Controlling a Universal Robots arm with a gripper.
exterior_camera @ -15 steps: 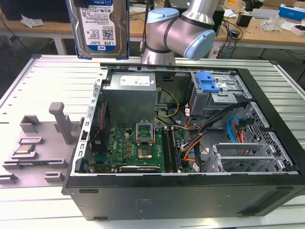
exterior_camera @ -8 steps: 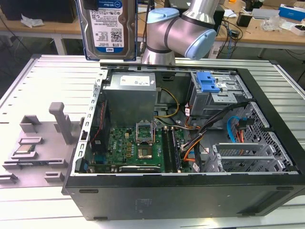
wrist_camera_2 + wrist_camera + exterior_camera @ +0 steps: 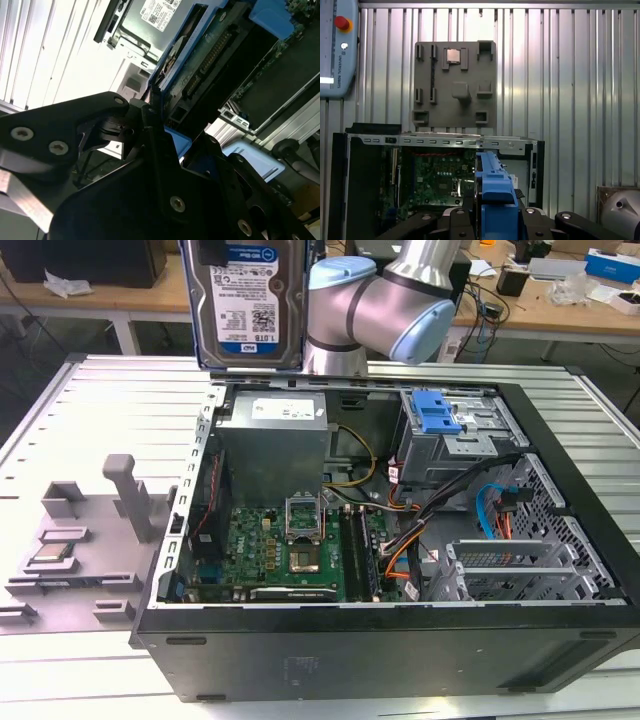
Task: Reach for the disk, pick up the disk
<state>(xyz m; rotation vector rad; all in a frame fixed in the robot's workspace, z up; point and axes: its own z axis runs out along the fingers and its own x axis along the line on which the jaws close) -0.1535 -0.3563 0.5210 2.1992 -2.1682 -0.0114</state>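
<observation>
While the slatted metal desk (image 3: 120,390) is carrying everything, the open computer case (image 3: 380,660) is lying on its side across it, with board and cables showing. The arm (image 3: 380,310) is coming in over the case's far wall. A grey fixture tray (image 3: 75,530) is sitting on the desk, just beside the case on the exterior view's left.

The disk (image 3: 247,300) is hanging upright in the air above the far rim of the case. It is clear of the rim, with its label facing the exterior view.

My worry is that the hold seems to be on the blue plastic bracket along the disk's edges, not on the metal. If that bracket flexes or the pads slip, the drive is likely dropping onto the rim or the exposed board below. A low swing could also clip the case wall.

The end effector (image 3: 496,216) is closed down narrow, with its fingers (image 3: 460,220) pressing either side of the bracket in the first wrist view. It is gripping the disk and nothing else.

A small processor chip (image 3: 52,552) is resting on the tray, well apart from the disk.
</observation>
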